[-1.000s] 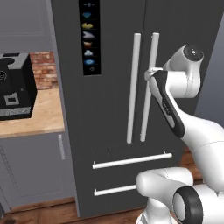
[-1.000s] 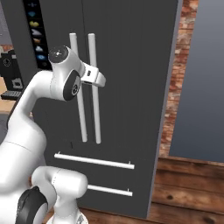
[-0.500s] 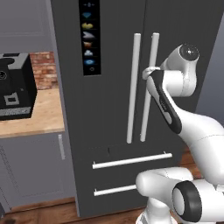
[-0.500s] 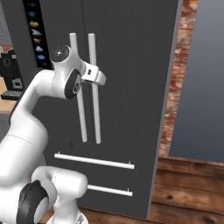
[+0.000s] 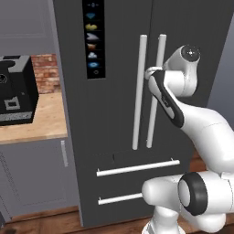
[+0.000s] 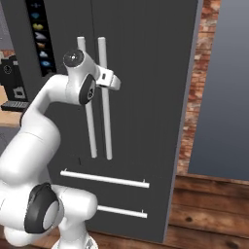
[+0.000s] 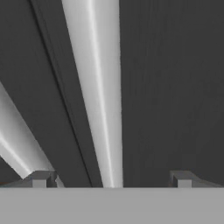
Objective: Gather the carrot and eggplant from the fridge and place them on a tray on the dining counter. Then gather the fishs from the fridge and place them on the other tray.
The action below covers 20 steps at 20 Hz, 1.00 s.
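The fridge [image 5: 119, 114] is seen shut, its two doors meeting at a narrow seam between two pale vertical handles. The hand [image 7: 111, 180] is held up against the fridge front at the upper part of the right handle [image 7: 98, 96], which runs between the two grey fingertips [image 7: 40, 179] in the hand view; the fingers are spread wide, one on either side of the bar, and nothing is pinched between them. Whether the fingertips touch the door cannot be told. The left handle [image 7: 15, 148] is seen at the lower left of that view. In the right base view the hand [image 6: 115, 83] is seen at the right handle, high on the bar. Two horizontal drawer bars [image 5: 137, 168] are seen below the handles, and a black icon panel [image 5: 93, 39] is set in the left door. To the left of the fridge, a black appliance [image 5: 16, 89] stands on a wood surface [image 5: 41, 121] near its back edge, before a brick wall [image 5: 45, 73].
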### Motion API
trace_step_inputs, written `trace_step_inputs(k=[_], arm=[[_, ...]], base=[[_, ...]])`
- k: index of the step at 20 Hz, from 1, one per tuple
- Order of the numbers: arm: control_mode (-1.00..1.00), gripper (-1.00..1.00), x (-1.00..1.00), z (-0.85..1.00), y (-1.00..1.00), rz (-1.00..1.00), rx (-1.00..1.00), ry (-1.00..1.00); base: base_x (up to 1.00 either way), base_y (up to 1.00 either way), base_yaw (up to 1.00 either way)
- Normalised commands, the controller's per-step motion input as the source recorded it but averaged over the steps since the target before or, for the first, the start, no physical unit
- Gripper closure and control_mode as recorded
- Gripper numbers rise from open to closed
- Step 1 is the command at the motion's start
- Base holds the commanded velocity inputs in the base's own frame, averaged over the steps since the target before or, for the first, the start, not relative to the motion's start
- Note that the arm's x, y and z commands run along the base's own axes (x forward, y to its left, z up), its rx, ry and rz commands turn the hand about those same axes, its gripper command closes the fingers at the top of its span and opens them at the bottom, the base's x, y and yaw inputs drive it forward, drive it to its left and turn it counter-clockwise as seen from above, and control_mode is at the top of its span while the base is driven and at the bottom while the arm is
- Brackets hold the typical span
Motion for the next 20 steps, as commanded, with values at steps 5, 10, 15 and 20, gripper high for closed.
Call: trace_step_inputs(k=[5, 10, 15, 20], arm=[[-1.0, -1.0, 0.44, 0.0, 0.0, 0.02, 0.0, -0.01], [-1.0, -1.0, 0.32, 0.0, 0.0, 0.02, 0.0, -0.03], [-1.0, -1.0, 0.32, -0.01, 0.0, 0.03, 0.0, -0.02], [-1.0, -1.0, 0.32, -0.04, 0.0, 0.02, 0.0, 0.0]], base=[[0.0, 0.0, 0.0], [0.0, 0.0, 0.0], [0.0, 0.0, 0.0], [0.0, 0.0, 0.0]])
